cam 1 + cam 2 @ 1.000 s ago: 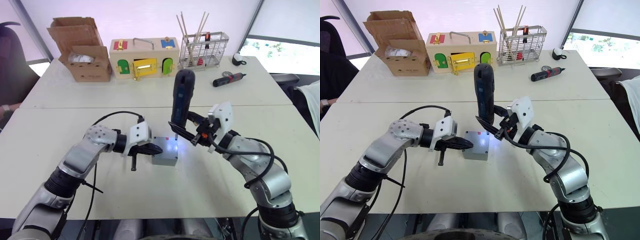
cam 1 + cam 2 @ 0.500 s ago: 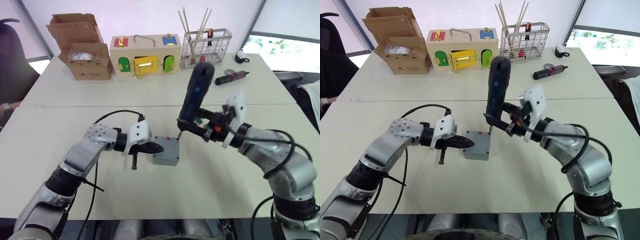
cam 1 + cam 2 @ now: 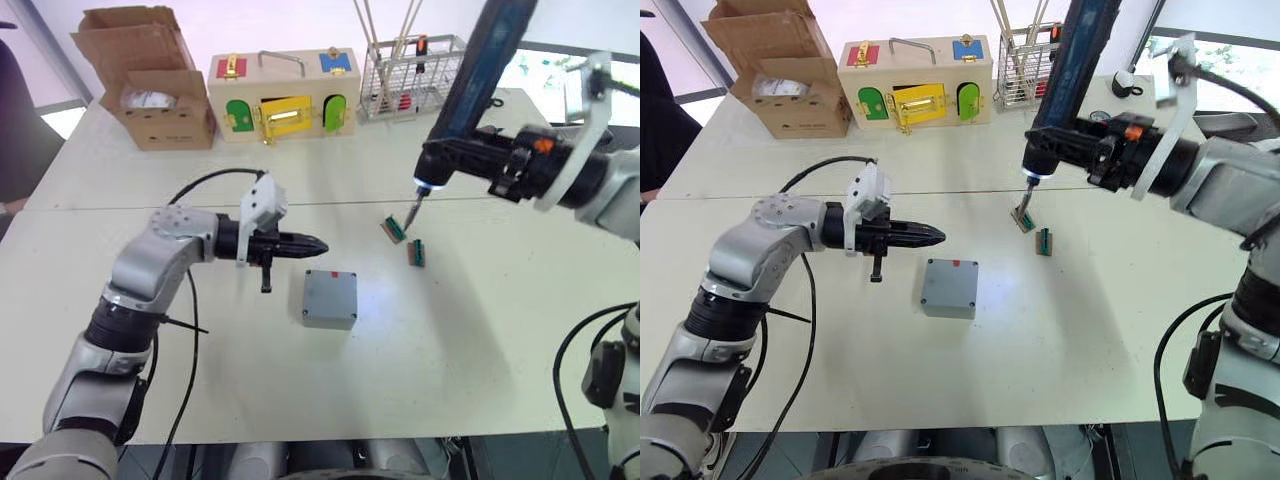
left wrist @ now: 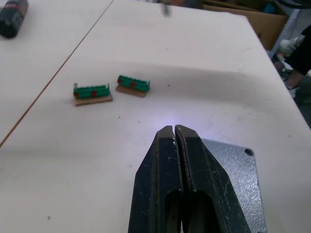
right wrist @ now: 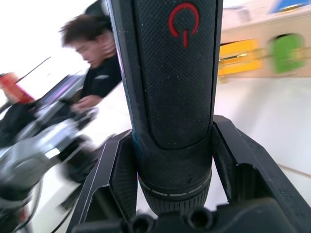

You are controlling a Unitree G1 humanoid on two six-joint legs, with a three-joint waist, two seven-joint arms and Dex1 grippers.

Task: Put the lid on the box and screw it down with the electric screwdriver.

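Left gripper [image 3: 318,246]: jaws pressed together, holding nothing, hovering above the desk [image 3: 150,340]. The box [image 3: 330,298] sits just ahead of and below the jaw tips, apart from them, with the lid [image 4: 238,167] already seated on top — a corner screw hole is visible in the left wrist view.

Beyond the left jaws, toward the right arm, two small green terminal blocks [image 3: 405,241] lie on the desk, well apart from the box.

Right gripper [image 3: 470,160]: jaws clamped around the electric screwdriver [image 3: 1065,80], held raised and tilted; its bit tip [image 3: 412,214] points down just over the farther terminal block.

Assessment: lid placement appears done. Whether any screws are in cannot be told — screwing judged outstanding, as the driver stands off the box.
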